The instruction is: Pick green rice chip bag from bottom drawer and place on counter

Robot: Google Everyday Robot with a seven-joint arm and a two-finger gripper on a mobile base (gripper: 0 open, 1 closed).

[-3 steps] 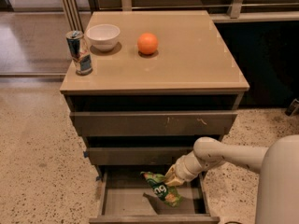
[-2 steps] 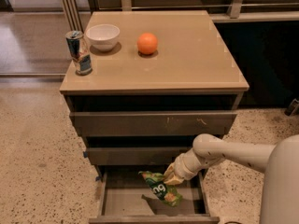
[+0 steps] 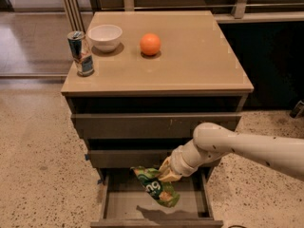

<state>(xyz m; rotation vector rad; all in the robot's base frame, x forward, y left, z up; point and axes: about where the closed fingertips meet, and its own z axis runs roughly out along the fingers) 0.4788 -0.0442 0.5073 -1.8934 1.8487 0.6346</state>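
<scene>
The green rice chip bag hangs by its top edge from my gripper, lifted above the floor of the open bottom drawer. It casts a shadow on the drawer floor. My gripper is shut on the bag's upper edge, just below the front of the middle drawer. My white arm reaches in from the right. The beige counter lies above, at the top of the cabinet.
On the counter stand a silver-blue drink can at the left front, a white bowl behind it, and an orange. The two upper drawers jut out slightly above the gripper. Speckled floor surrounds the cabinet.
The bag has risen off the drawer floor and now hangs from my gripper. The camera view has not changed.
</scene>
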